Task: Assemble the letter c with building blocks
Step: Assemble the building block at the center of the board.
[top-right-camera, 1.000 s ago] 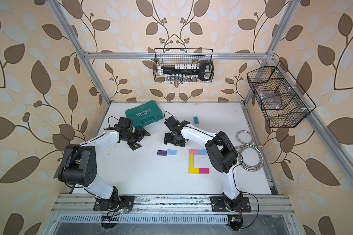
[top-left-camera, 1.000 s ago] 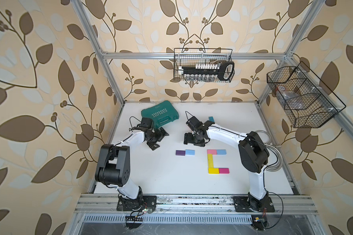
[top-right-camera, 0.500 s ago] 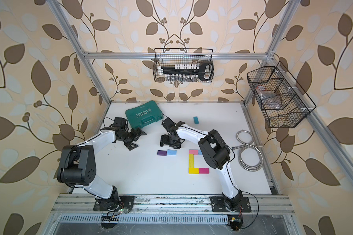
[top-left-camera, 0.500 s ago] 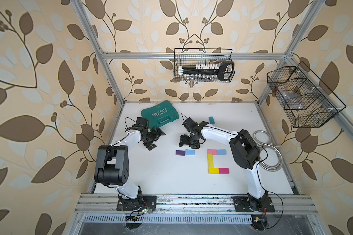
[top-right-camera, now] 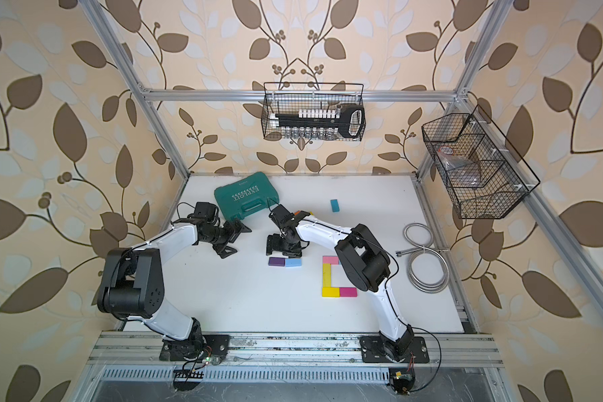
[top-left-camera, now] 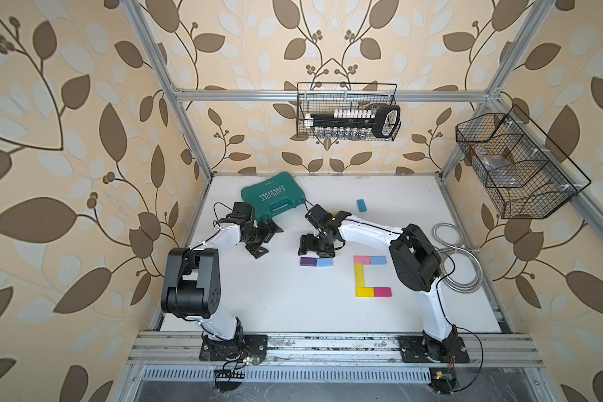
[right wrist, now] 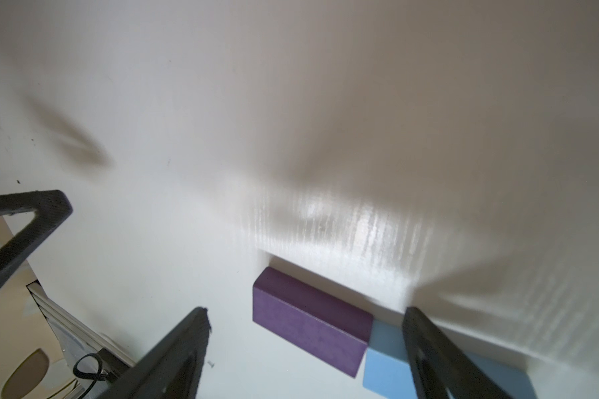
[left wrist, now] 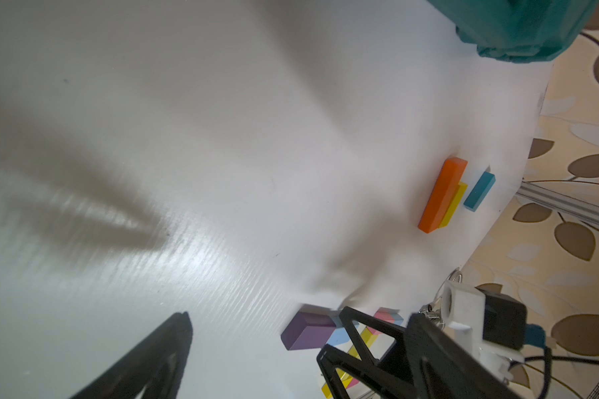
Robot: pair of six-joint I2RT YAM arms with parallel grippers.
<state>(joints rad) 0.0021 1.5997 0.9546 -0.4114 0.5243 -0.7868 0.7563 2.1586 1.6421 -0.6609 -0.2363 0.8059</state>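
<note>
A C shape lies on the white table: pink and blue blocks on top, a yellow upright, then yellow and magenta below. Left of it a purple block touches a light blue block. My right gripper hangs open just behind and above this pair, empty. My left gripper is open and empty, further left. A teal block lies at the back. An orange block and a yellow block lie side by side, mostly hidden under my right arm in both top views.
A big green case lies at the back left, close behind my left gripper. A coiled metal hose rests by the table's right edge. Wire baskets hang on the back wall and the right wall.
My right gripper has moved left and toward the front, down to the purple and light blue pair. The left gripper has shifted only slightly. No block has moved.
</note>
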